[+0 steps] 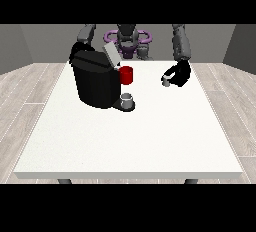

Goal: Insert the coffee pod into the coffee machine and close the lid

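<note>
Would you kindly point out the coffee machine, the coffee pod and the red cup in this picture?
coffee machine (95,83): front view, on its black front face.
coffee pod (166,80): front view, on its pale side, at the fingers of the hand at the view's right.
red cup (127,75): front view, on its outer wall.

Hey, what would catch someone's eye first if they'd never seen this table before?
Probably the big black coffee machine at the table's left, lid tilted up, with a bright red mug just to its right and a small grey cup at its base. Next, the hand at the view's right, its fingers around a small coffee pod.
</note>
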Available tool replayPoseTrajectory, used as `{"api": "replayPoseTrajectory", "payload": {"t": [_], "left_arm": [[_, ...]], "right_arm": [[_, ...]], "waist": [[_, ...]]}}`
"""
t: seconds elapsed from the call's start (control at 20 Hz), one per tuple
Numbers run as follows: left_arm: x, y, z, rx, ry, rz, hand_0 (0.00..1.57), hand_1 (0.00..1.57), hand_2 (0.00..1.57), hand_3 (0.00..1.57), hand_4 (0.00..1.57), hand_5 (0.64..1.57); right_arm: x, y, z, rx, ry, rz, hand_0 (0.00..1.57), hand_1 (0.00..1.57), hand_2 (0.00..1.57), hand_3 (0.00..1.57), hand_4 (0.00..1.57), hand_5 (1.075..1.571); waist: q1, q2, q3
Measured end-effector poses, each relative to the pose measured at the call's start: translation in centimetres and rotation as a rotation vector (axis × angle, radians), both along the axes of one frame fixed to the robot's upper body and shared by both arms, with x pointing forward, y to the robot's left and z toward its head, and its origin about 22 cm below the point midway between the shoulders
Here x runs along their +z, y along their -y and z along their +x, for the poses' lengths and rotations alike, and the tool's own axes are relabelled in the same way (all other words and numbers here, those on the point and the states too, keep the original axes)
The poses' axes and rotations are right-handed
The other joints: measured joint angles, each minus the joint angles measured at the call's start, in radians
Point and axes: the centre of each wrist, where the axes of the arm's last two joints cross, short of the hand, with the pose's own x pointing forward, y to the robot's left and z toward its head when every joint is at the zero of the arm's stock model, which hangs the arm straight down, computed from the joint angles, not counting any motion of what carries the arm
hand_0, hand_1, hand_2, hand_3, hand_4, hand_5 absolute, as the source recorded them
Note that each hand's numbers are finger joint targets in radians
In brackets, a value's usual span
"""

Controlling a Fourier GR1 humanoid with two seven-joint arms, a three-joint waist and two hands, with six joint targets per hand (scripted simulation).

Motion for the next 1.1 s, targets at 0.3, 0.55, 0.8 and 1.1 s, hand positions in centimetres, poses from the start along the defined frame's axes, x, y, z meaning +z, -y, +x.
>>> {"api": "replayPoseTrajectory", "payload": {"t": [0.3,0.55,0.8,1.1], "left_arm": [[3.8,2.6,2.6,-0.102,0.006,-0.016,1.26,1.26,1.32,1.3,0.53,1.571],[7.4,4.2,4.3,-0.161,0.024,-0.02,1.27,1.27,1.34,1.29,0.55,1.571],[10.3,4.6,5.4,-0.166,0.057,-0.028,1.25,1.25,1.33,1.28,0.54,1.571],[14.2,5.2,6.7,-0.131,0.121,-0.014,1.02,1.02,1.21,1.23,0.5,1.571]], "right_arm": [[-2.1,1.6,0.0,-0.015,-0.047,-0.004,0.0,0.0,0.0,0.0,0.41,1.571],[-3.5,1.2,-0.3,-0.008,-0.063,-0.003,0.0,0.0,0.0,0.0,0.49,1.571],[-2.7,0.7,0.1,0.016,-0.047,-0.002,0.0,0.0,0.0,0.0,0.49,1.571],[-1.2,-0.1,0.8,0.053,0.003,-0.007,0.0,0.0,0.0,0.0,0.51,1.571]], "waist": [[0.025,-0.054,0.0004],[0.021,-0.085,0.0002],[-0.01,-0.076,0.0002],[-0.057,-0.046,-0.0001]]}}
